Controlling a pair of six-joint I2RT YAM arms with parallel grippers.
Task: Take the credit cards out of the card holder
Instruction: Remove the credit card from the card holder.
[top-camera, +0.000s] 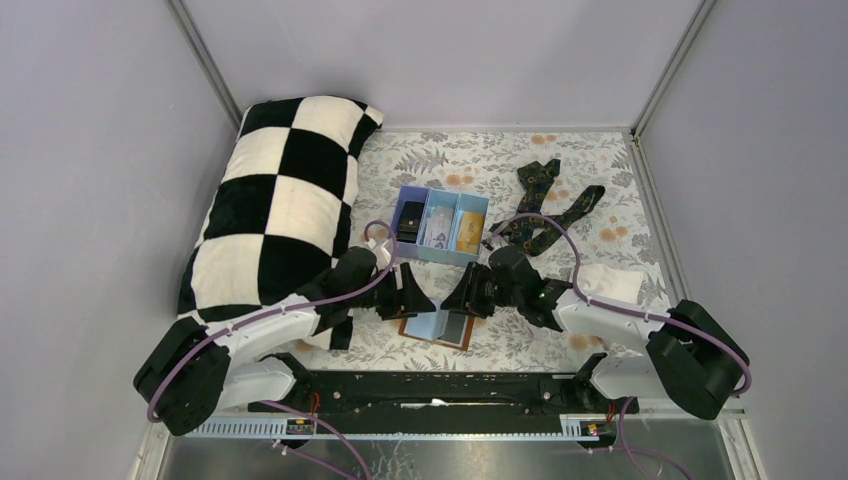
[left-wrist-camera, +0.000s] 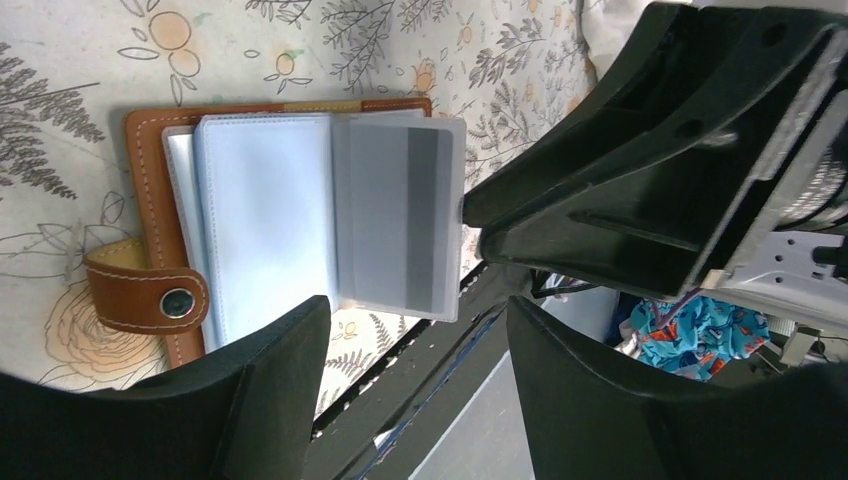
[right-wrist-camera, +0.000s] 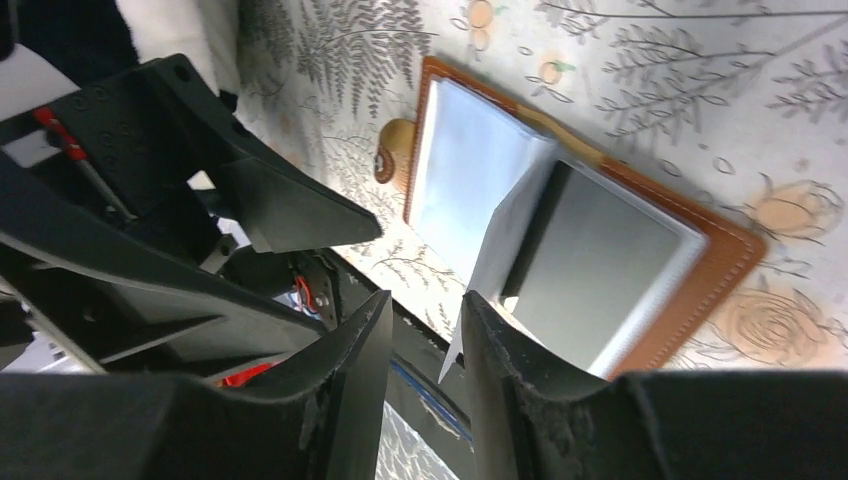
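The brown leather card holder (top-camera: 437, 328) lies open on the floral cloth between my two grippers. In the left wrist view its snap strap (left-wrist-camera: 150, 295) is at the left and one clear sleeve with a grey card (left-wrist-camera: 400, 215) stands lifted. My left gripper (left-wrist-camera: 418, 310) is open and empty, over the holder's back left edge. My right gripper (right-wrist-camera: 428, 300) has a narrow gap between its jaws. The lifted sleeve's edge (right-wrist-camera: 500, 240) lies in that gap against one finger. A black card (top-camera: 410, 222) and a gold-orange card (top-camera: 468, 230) lie in the light blue tray (top-camera: 440, 258).
A black-and-white checkered pillow (top-camera: 280, 210) fills the left side. A dark patterned necktie (top-camera: 545, 205) lies at the back right, and a white cloth (top-camera: 610, 282) by the right arm. The table's black front rail (top-camera: 440, 385) runs just below the holder.
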